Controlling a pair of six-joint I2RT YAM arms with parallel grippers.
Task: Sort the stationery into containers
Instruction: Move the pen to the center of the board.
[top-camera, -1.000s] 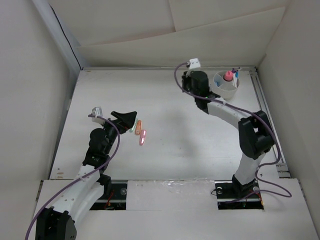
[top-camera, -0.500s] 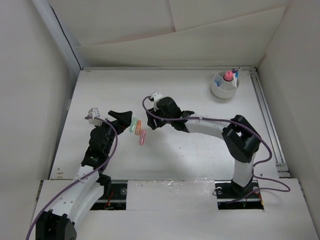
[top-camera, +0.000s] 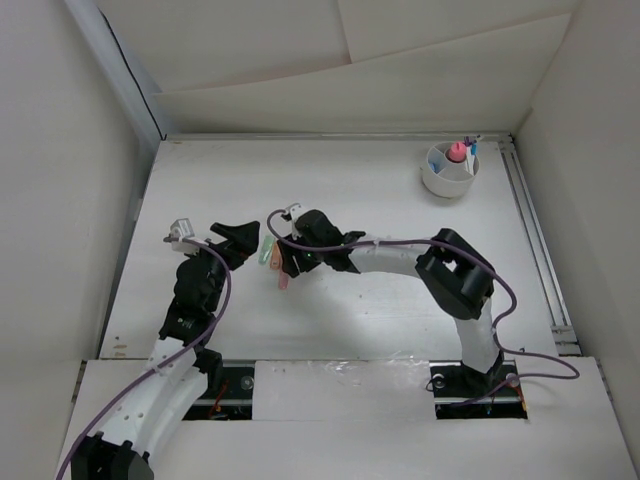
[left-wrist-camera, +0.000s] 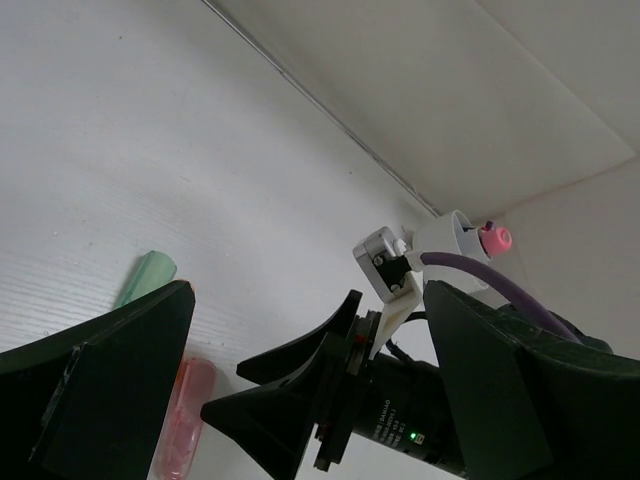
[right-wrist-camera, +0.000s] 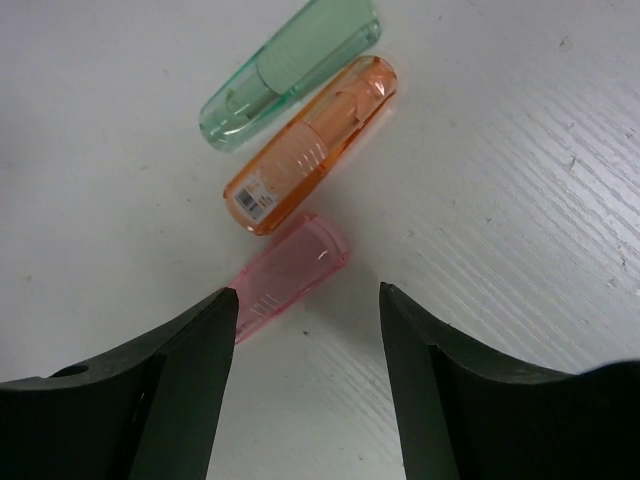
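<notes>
**A:** At the far right corner of the white desk, the round white plastic cup already has the small pink capped bottle and some thin pens standing in it. I'd call that part done.

**B:** What's left lies left of centre, well apart from the cup. A stubby translucent green highlighter, an orange highlighter and a pink highlighter sit side by side on the desk. So I'd say over half is sorted, with three pieces to go.

**A:** And the arms?

**B:** The right gripper is spread, with its left finger over the pink highlighter's near end. It's pinching nothing, and I see no contact in the wrist view. The left gripper is spread too and holds nothing. It hangs above the desk, near the green highlighter.

**A:** What can't you make out?

**B:** From above, the right gripper covers part of the pink and orange highlighters, so only the wrist views show them properly. The pink one's near end is cut off behind a finger. The cup is too small in the top view to count the pens or say which compartment holds what. I can't tell if another highlighter is inside it.
</notes>
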